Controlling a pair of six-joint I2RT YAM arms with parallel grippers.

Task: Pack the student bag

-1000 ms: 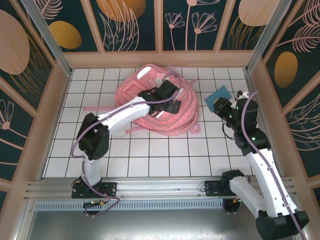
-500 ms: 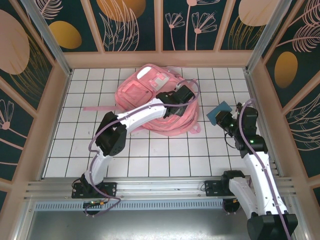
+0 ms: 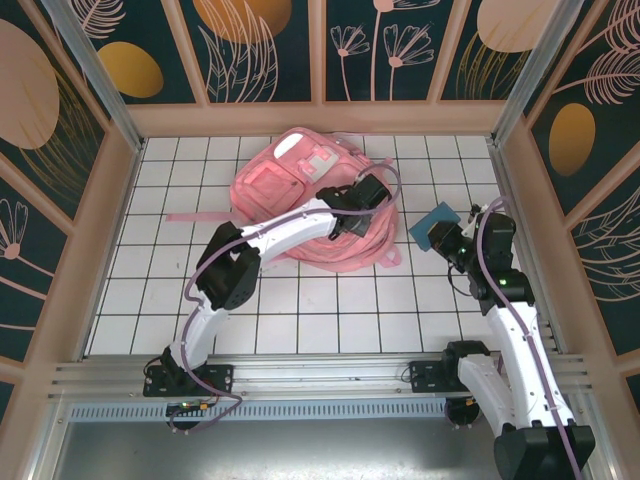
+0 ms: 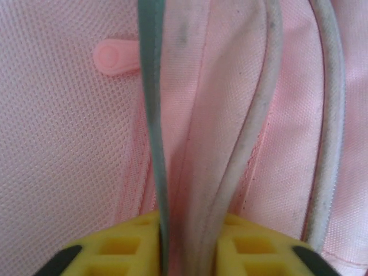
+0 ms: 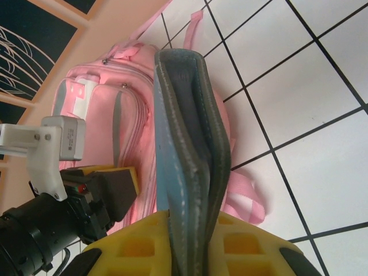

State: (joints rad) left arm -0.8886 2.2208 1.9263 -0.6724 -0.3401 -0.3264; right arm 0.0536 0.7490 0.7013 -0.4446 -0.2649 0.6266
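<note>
The student bag (image 3: 285, 185) lies flat at the back middle of the tiled table, pink with pale strips. My left gripper (image 3: 352, 222) is at its right edge. In the left wrist view this gripper (image 4: 187, 253) is shut on a fold of the bag's pink fabric (image 4: 195, 144) with pale piping, and a pink zip pull (image 4: 115, 57) lies nearby. My right gripper (image 3: 447, 234) hovers right of the bag, shut on a flat blue-grey notebook (image 3: 433, 220). The right wrist view has the notebook (image 5: 184, 132) edge-on between the pads (image 5: 138, 244), with the bag (image 5: 103, 115) beyond.
The table (image 3: 300, 290) is white tile, walled by wooden frames on the left (image 3: 95, 230), back and right (image 3: 535, 220). A loose pink strap (image 3: 190, 216) trails left of the bag, and another strap loop (image 5: 247, 201) lies beside the notebook.
My left gripper slid rightward across the bag to its right edge and closed from wide open onto the fabric fold. My right gripper drew slightly back with the notebook still held.
</note>
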